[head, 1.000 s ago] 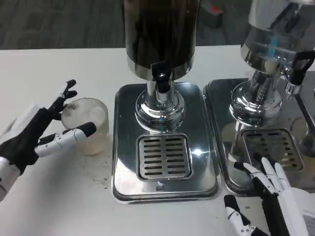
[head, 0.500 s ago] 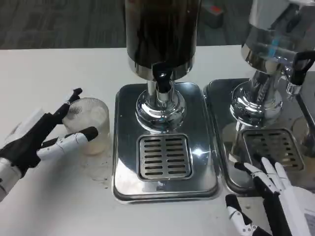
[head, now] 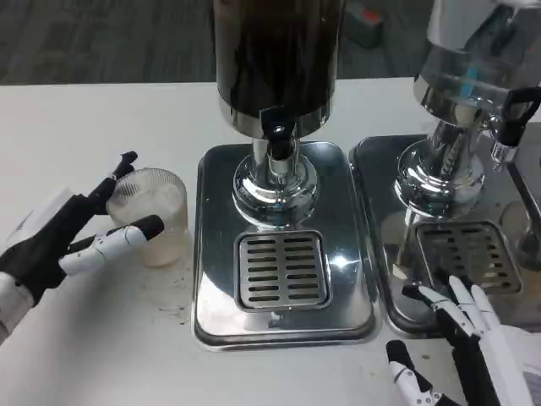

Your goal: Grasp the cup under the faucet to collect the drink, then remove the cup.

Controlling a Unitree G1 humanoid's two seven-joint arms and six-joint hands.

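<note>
Left of the drip tray [head: 215, 254], on the worktop [head: 93, 338], the cup [head: 152, 213] stands between the spread fingers of the left hand [head: 72, 241], not yet gripped; next, close and carry it right under the faucet [head: 277, 135]; right hand [head: 465, 338] waits open.

The cup [head: 154, 211] looks like clear ribbed plastic, cloudy inside. The drip tray [head: 215, 279] and faucet [head: 279, 144] are glossy polished metal. The bench [head: 84, 127] is matt white, smooth.
</note>
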